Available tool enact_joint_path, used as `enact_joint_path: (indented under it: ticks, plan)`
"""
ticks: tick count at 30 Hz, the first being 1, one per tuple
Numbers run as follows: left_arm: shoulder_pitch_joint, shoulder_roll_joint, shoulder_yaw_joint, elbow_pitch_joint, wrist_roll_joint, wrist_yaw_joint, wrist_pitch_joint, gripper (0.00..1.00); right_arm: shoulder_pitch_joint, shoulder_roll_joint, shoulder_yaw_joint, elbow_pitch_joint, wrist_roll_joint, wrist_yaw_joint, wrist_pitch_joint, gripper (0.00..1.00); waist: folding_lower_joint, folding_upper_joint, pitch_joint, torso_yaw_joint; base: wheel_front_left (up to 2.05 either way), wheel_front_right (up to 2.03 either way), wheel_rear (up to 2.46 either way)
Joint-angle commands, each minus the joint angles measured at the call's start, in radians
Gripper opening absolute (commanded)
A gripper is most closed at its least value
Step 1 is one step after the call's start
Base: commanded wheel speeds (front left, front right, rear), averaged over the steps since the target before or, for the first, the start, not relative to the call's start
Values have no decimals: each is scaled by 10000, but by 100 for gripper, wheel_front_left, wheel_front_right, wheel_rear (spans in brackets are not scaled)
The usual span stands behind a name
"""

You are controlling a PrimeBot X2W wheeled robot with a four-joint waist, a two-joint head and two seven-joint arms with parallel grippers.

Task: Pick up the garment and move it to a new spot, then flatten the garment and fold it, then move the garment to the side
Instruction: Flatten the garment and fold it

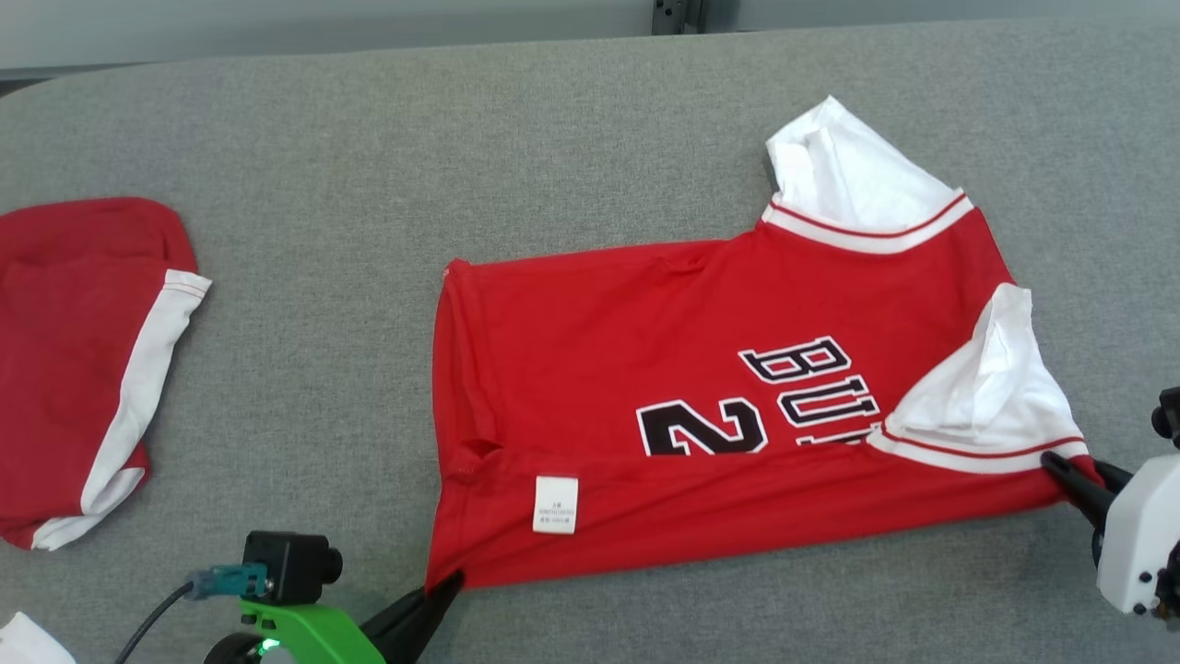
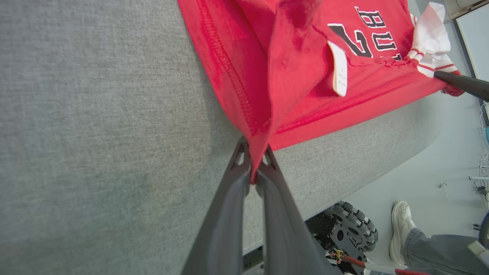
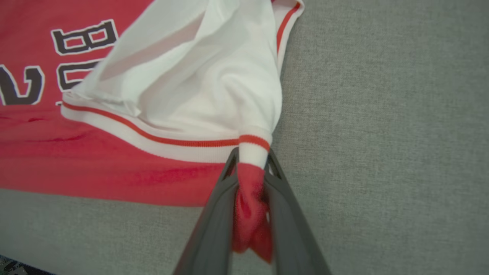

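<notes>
One red shirt (image 1: 701,406) lies on the grey worktop (image 1: 461,138), from the middle to the right of the head view, with its white sleeves (image 1: 986,387) bunched. The left gripper (image 1: 452,583), at the bottom, has its jaws shut tight on the shirt's lower left corner. The right gripper (image 1: 1060,466), at the right edge, pinches the lower right corner. The left jaws hold only a little cloth, so it could slip out in a lift.
</notes>
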Motion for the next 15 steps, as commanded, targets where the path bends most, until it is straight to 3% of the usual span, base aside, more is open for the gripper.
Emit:
enact_joint_path:
  ticks: [1, 5, 6, 7, 8, 9, 11, 15]
  plan:
    - [308, 305, 111, -169, -128, 166, 78, 0, 356, -114, -125, -172, 169, -24, 198, 0, 0, 0, -304, -19, 0, 0, 0]
    - [926, 479, 171, -711, -450, 336, 98, 0, 969, -62, -225, -532, 473, -24, 684, 0, 0, 0, -216, -81, 0, 0, 0]
    - [1005, 440, 151, -758, -479, 374, 66, 0, 1067, -32, -158, -585, 466, -22, 762, 11, 0, 0, -157, -88, 0, 0, 0]
    - [1075, 326, 147, -763, -538, 415, -8, 26, 1129, 5, -128, -619, 415, -22, 771, 40, 0, 0, -116, -87, 0, 0, 0]
    - [1144, 213, 146, -747, -589, 437, -60, 90, 1143, 43, -177, -647, 310, -22, 662, 100, 0, 0, -69, -85, 0, 0, 0]
    - [1153, 171, 120, -728, -572, 451, -101, 100, 1136, 114, -275, -634, 254, -22, 587, 100, 0, 0, -24, -84, 0, 0, 0]
    - [1116, 114, 192, -737, -470, 491, -270, 100, 1047, 37, -366, -773, 173, -19, 531, 100, 0, 0, 68, -73, 0, 0, 0]
    - [1005, 603, 580, -1141, -203, 717, -453, 100, 472, -275, -846, -1623, 235, -15, 475, 100, 0, 0, 349, -103, 0, 0, 0]
